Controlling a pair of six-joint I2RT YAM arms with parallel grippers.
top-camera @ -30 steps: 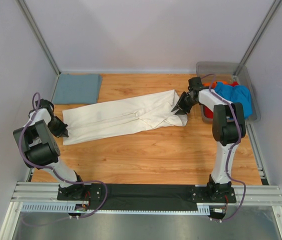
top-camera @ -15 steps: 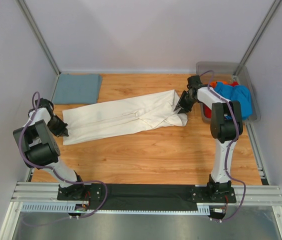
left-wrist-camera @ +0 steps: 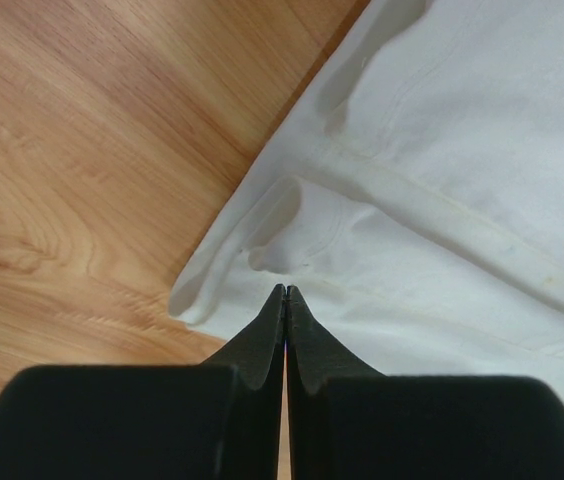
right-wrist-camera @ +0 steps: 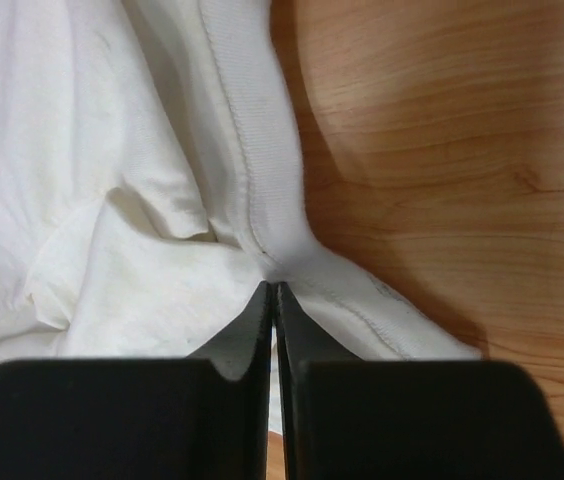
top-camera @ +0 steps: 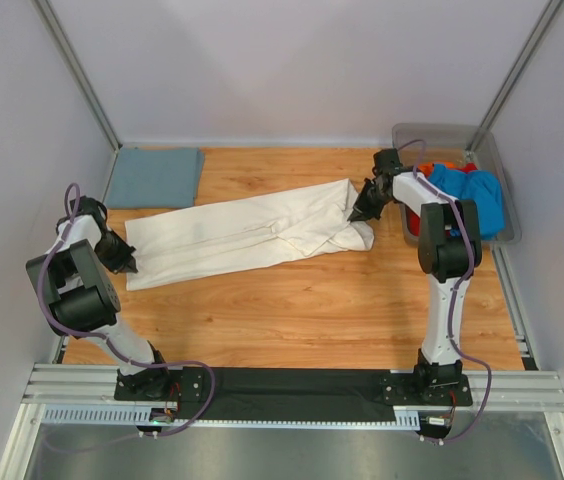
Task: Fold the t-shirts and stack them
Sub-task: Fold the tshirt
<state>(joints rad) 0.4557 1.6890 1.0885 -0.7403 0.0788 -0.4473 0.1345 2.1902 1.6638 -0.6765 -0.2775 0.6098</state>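
the left gripper [top-camera: 122, 262] sits at the left end of the cream-white t-shirt [top-camera: 242, 235]. its fingers are pressed together, and the left wrist view shows the tips [left-wrist-camera: 284, 292] meeting right on the doubled hem. they seem to nip that hem, though the view is too close to be sure how much cloth lies between them. behind it, at the far left corner of the table [top-camera: 292, 300], lies a folded grey-blue t-shirt [top-camera: 155, 177].

the cream-white t-shirt lies as a long band across the table, its long axis running left to right and rising slightly toward the far right. each arm has one end of it, so neither is nearer to the whole.

the right gripper [top-camera: 354, 212] is closed at the bunched right end. the right wrist view shows a seam and puckers running into the shut tips [right-wrist-camera: 270, 288], so it pinches cloth. the top view shows only dark fingers against white there.

a fold would likely carry one end along that long axis onto the other. at far right, the bin [top-camera: 442, 132] holds a bright blue t-shirt [top-camera: 472, 190] and an orange-red one [top-camera: 417, 225].
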